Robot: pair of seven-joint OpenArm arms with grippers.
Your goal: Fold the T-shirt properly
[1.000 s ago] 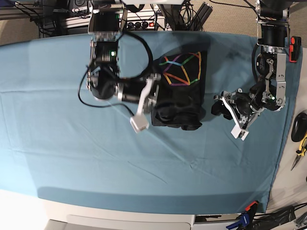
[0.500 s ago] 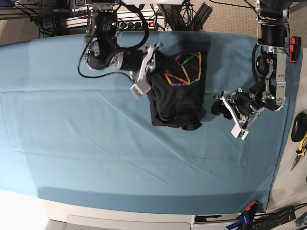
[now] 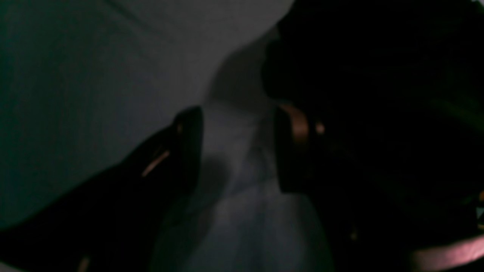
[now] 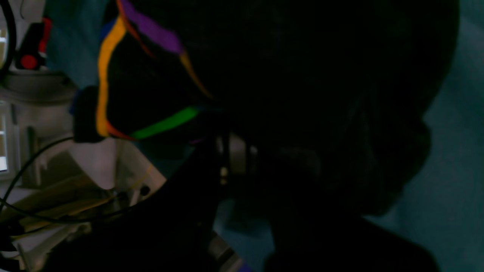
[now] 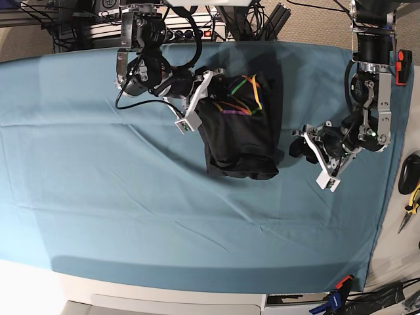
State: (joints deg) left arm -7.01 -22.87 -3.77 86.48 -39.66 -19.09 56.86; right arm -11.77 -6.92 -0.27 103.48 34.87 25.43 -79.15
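So the T-shirt (image 5: 239, 131) is already down to a compact dark bundle sitting toward the far middle of the teal table cloth (image 5: 98, 197), rainbow print facing up at its far end. Looks most of the way folded to me, but not finished: the near edge is lumpy and one side is lifted off the cloth.

The right gripper (image 5: 209, 77) is clamped shut on the T-shirt's far left edge (the right wrist view is basically all black fabric plus a few coloured lines, so it's in close). The left gripper (image 5: 308, 146) sits just beside the bundle with its jaws apart and nothing between them.

Room-wise: cables and a power strip (image 5: 190, 31) behind the table, hand tools (image 5: 410, 197) off the right edge.
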